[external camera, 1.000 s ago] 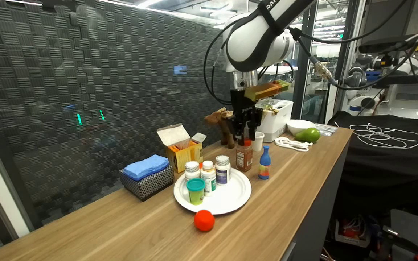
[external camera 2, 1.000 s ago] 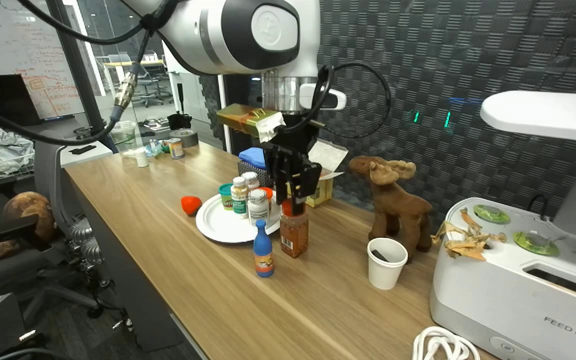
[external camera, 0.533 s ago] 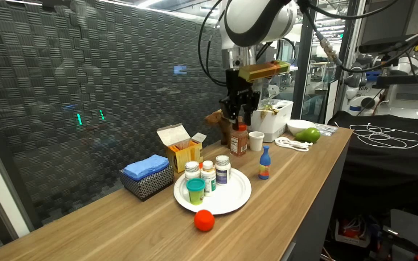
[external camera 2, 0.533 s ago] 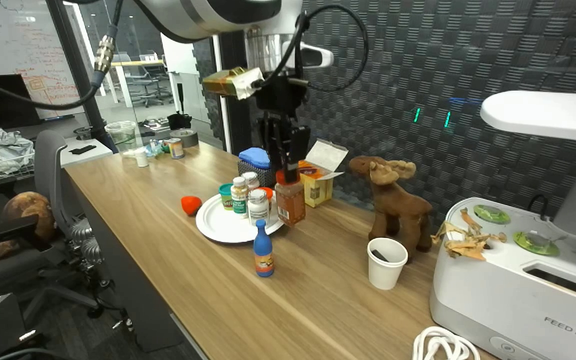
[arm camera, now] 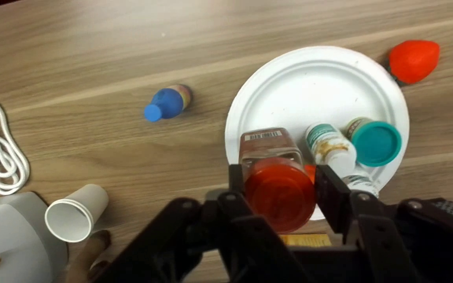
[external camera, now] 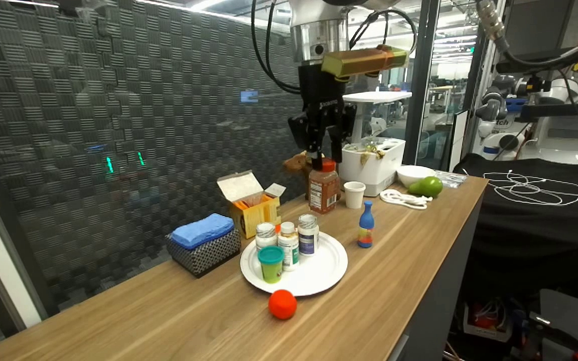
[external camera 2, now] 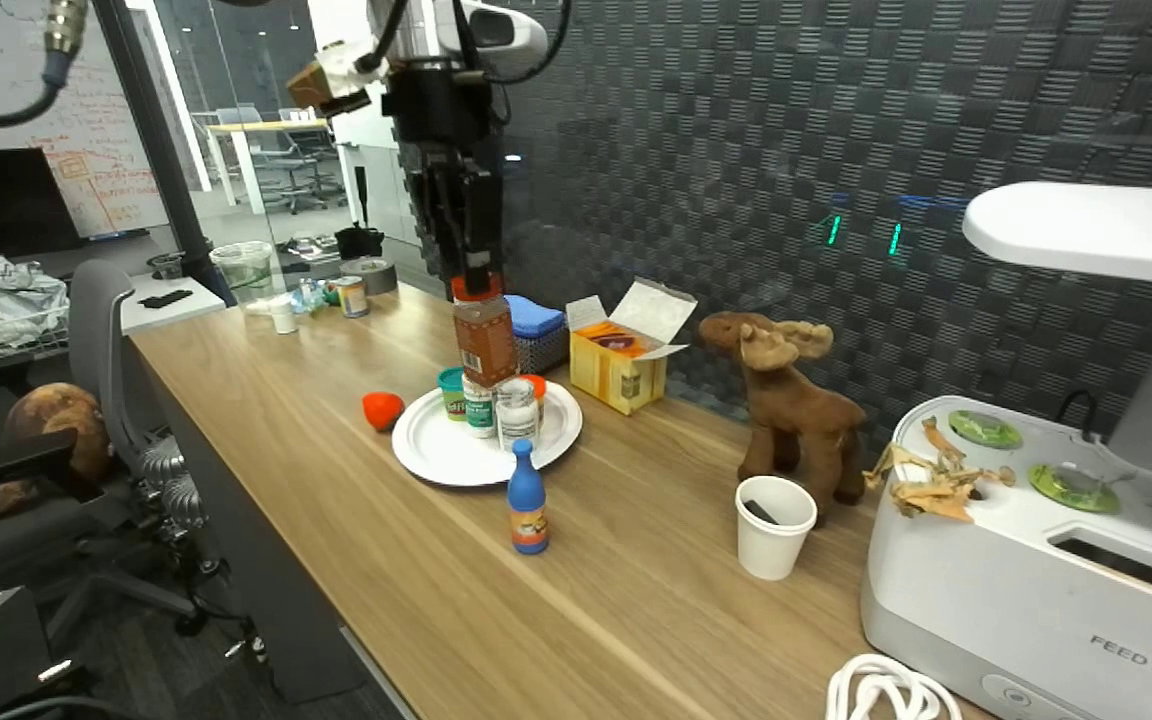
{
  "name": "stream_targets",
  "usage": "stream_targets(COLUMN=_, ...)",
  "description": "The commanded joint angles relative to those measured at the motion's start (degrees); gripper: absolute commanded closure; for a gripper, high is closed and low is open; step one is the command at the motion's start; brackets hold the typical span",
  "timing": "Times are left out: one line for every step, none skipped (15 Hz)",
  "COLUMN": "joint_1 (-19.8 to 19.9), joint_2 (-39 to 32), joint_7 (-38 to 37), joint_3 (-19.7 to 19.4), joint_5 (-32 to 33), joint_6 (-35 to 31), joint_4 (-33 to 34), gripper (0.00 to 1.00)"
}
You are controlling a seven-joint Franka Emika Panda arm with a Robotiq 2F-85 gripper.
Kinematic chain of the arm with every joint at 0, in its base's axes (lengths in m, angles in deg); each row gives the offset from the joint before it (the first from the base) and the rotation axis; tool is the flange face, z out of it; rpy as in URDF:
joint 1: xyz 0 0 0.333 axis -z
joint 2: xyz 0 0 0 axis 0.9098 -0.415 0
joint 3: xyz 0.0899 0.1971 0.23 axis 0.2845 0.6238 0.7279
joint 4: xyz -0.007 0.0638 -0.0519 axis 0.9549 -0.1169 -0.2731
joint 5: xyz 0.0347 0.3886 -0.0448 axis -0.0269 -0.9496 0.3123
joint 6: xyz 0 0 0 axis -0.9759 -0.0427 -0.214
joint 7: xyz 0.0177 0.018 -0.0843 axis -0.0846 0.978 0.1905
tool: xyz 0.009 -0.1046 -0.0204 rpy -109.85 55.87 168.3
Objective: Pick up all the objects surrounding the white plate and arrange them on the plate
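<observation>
The red-capped jar has risen off the counter, its cap clamped in the gripper, and hangs, as far as these angles let me judge, over the white plate. So lowering it should come next, leaving the blue bottle and the red piece, which flank the plate toward the counter's open edge

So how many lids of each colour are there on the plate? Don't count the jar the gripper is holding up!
White lids: 3
Teal lid: 1
Orange lid, partly hidden: 1
Total on the plate: 5, leaving out the jar in the gripper
</observation>
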State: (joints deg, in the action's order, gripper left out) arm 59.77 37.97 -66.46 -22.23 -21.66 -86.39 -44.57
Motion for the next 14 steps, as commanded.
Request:
stream_targets(joint_1=-0.87, joint_2=4.26, joint_7=-1.49, joint_3=2.09, joint_5=-0.44, joint_6=0.90, joint_4=-4.03, gripper=0.77)
stream_targets(joint_1=-0.98, joint_2=4.63, joint_7=-1.25, joint_3=2.65, joint_5=-1.01, joint_6=0.75, joint_4=-4.89, gripper=0.77)
stream_targets(joint_1=-1.07, joint_2=4.79, joint_7=-0.66, joint_3=3.16, joint_5=-1.72, joint_6=0.64, joint_4=-5.58, gripper=0.77)
stream_targets(joint_1=-1.10, joint_2=4.48, joint_7=0.13, joint_3=3.51, joint_5=-2.52, joint_6=0.29, joint_4=-6.08, gripper=0.77)
stream_targets(joint_1=-1.15, joint_2=4.29, joint_7=0.46, joint_3=3.79, joint_5=-2.58, joint_6=-0.03, joint_4=-6.55, gripper=0.77)
stream_targets(joint_1=-1.06, joint_2=3.46, joint_7=0.46, joint_3=3.89, joint_5=-2.33, joint_6=-0.26, joint_4=-6.71, gripper=0.77)
stream_targets(joint_1=-0.90, joint_2=2.61, joint_7=0.52, joint_3=3.87, joint_5=-2.16, joint_6=-0.63, joint_4=-6.87, gripper=0.77)
stream_targets(joint_1=-0.76, joint_2=1.72, joint_7=0.57, joint_3=3.73, joint_5=-1.35, joint_6=-1.54, joint_4=-7.12, gripper=0.77)
stream_targets(joint_1=-0.66, joint_2=0.96, joint_7=0.53, joint_3=3.55, joint_5=-0.79, joint_6=-2.17, joint_4=-7.30, gripper=0.77)
stream_targets(joint_1=-0.48, joint_2=-0.03, joint_7=1.03, joint_3=3.35, joint_5=-0.67, joint_6=-2.64, joint_4=-7.23, gripper=0.77)
stream_targets(joint_1=-0.33, joint_2=-0.90, joint_7=1.68, joint_3=3.12, joint_5=-0.81, joint_6=-3.43, joint_4=-7.17, gripper=0.77)
stream_targets(joint_1=-0.20, joint_2=-1.79, joint_7=2.47, joint_3=2.88, joint_5=-0.95, joint_6=-4.29, joint_4=-7.03, gripper=0.77)
stream_targets(joint_1=-0.14, joint_2=-2.59, joint_7=3.22, joint_3=2.69, joint_5=-1.04, joint_6=-5.30, joint_4=-6.92, gripper=0.77)
stream_targets(joint_1=-0.08, joint_2=-3.35, joint_7=4.05, joint_3=2.52, joint_5=-0.96, joint_6=-6.38, joint_4=-6.77, gripper=0.77)
